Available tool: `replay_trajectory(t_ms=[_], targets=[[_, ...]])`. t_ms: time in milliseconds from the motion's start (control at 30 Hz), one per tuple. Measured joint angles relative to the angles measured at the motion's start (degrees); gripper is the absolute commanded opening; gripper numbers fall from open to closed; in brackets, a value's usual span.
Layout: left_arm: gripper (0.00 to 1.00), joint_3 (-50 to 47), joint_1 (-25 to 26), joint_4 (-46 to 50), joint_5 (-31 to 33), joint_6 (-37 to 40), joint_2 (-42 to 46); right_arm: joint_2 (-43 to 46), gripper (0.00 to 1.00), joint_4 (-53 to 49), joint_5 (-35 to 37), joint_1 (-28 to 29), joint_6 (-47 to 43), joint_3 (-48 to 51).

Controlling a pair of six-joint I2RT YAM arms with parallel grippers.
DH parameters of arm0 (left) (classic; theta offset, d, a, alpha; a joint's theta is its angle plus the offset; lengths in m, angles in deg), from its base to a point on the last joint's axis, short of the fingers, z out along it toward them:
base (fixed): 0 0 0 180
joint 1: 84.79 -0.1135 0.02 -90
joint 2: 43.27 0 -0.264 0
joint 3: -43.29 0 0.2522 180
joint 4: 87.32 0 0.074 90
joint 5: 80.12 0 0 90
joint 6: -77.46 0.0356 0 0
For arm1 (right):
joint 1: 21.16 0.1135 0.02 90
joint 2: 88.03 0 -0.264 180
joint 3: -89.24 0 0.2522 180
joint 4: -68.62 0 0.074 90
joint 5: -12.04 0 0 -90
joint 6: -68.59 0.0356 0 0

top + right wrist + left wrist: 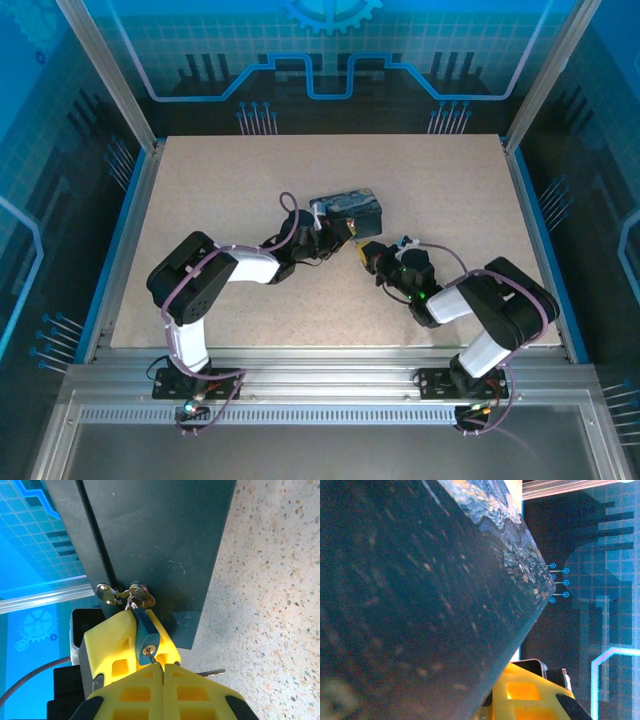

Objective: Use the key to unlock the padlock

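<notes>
**Desk:** Where is the padlock (pixel 146 635)?

**Me:** On my right wrist view it hangs from the hasp (pixel 117 594) on the dark front wall of the box (pixel 160 545), with its keyhole end towards the camera. From above, the box stands near the middle of the worktop (pixel 200 180), and both arms meet at its near side.

**Desk:** What is the left claw (pixel 141 625) doing?

**Me:** It is closed on the padlock. Its two yellow fingers (pixel 110 642) sit on either side of the blue body and pinch it. My left wrist view is mostly the box wall, very close, with one yellow finger low in the picture.

**Desk:** And the key (pixel 154 660)?

**Me:** I can see a thin bit of metal running from the keyhole straight into the seam between my right fingertips.

**Desk:** So is the right claw (pixel 162 666) closed?

**Me:** Yes, it is pressed tight and gripping the key, just below the padlock. I can't tell whether the shackle is latched.
</notes>
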Motion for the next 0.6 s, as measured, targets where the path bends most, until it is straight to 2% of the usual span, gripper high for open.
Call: replay_trajectory(t_ms=[333,600], targets=[[0.0,0.0,0.0,-0.1,0.3,-0.4,-0.1,-0.8,0.0,0.8,-0.3,0.1,1.1,-0.3],[0.0,-0.2,0.0,-0.4,0.2,-1.3,-0.1,-3.3,0.0,2.9,-0.7,0.1,6.6,-1.9]])
